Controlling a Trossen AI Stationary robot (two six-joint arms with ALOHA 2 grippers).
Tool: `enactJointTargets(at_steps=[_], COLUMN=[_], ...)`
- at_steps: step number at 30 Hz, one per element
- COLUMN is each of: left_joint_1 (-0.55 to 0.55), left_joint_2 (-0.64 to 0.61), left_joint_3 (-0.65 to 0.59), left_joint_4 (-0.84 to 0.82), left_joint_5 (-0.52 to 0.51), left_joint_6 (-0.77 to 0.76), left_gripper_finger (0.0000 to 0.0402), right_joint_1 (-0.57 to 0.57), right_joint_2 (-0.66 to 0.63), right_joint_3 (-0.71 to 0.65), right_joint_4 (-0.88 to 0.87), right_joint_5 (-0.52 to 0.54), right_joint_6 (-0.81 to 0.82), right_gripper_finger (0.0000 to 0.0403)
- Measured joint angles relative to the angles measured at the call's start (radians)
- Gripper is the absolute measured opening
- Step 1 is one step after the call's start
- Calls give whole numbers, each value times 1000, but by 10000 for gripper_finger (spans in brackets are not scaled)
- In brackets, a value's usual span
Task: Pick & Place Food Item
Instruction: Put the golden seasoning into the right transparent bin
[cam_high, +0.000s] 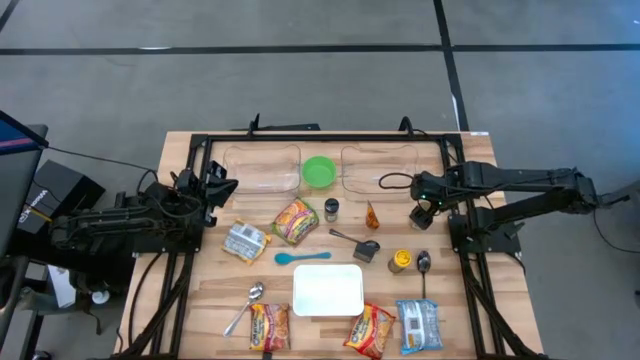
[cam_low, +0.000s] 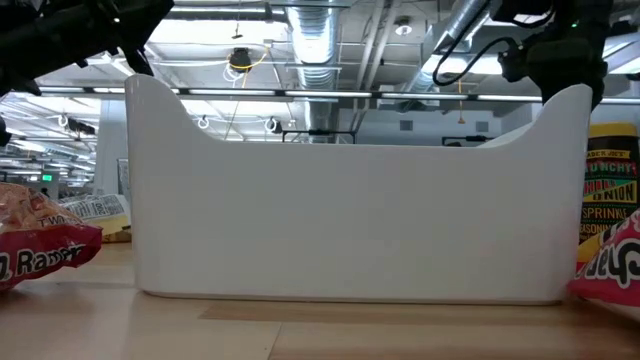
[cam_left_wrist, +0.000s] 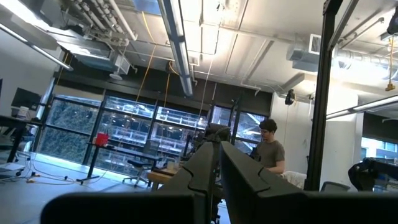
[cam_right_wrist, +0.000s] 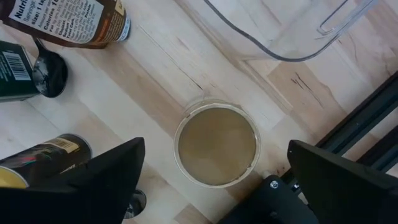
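Your right gripper (cam_right_wrist: 211, 180) hangs with fingers spread wide directly above the small jar (cam_right_wrist: 216, 144) on the table (cam_right_wrist: 149, 68), gripping nothing. Judging by that, you have neither picked nor placed anything; your left gripper (cam_high: 222, 187) waits pinched together at the table's left edge.

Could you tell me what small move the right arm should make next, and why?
Probably lower the right gripper straight down. Its fingers are open and it hangs directly over a small round jar standing upright on the table, which lies between them in the wrist view. The left gripper waits shut at the table's left edge.
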Motion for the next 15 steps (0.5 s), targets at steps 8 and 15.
enactJointTargets(at_steps=[8, 15], left_joint_1=[0, 0], left_joint_2=[0, 0], left_joint_3=[0, 0], left_joint_4=[0, 0], left_joint_5=[0, 0], left_joint_6=[0, 0], left_gripper_finger=[21, 21], right_joint_1=[0, -6], right_joint_2=[2, 2], right_joint_3=[0, -76], right_joint_4=[5, 45], right_joint_5=[0, 0], right_joint_6=[5, 16], right_gripper_finger=[389, 388])
